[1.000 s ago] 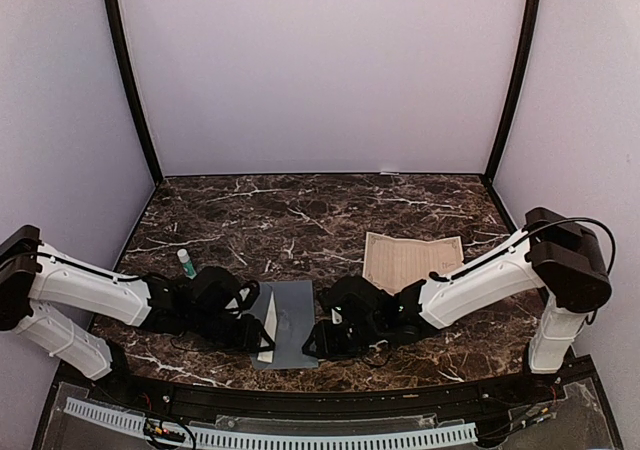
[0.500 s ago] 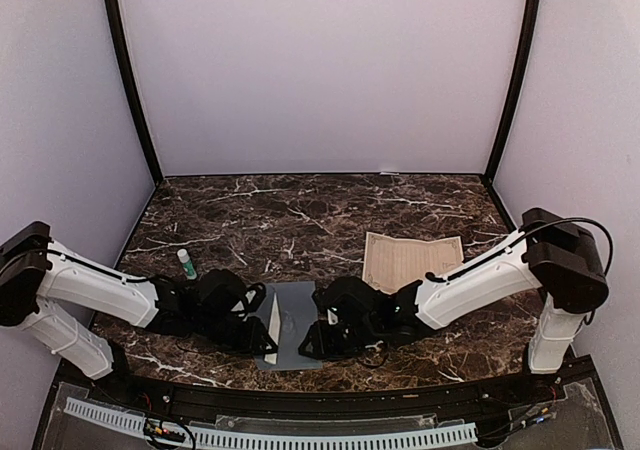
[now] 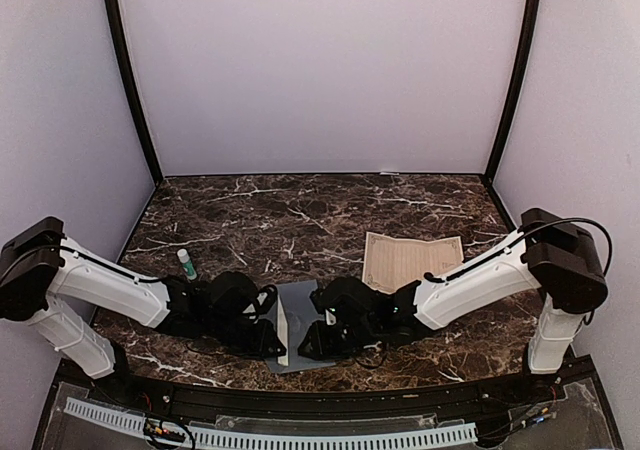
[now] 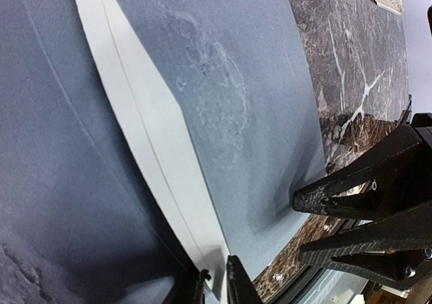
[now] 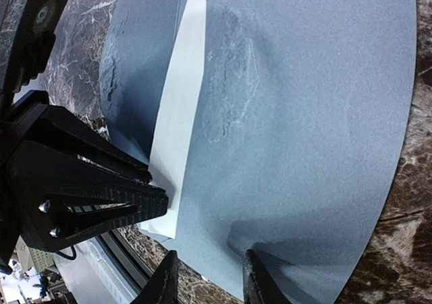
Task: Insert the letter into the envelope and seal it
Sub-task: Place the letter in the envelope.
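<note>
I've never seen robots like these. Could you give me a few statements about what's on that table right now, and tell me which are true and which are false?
1. The letter lies beyond the right arm. False: what lies there is a shallow tray.
2. Both arms have their jaws at the envelope. True.
3. The envelope is sealed. False: its flap is loose, with its pale inner edge showing.
4. A small white-topped green tube stands near the left arm. True.
</note>
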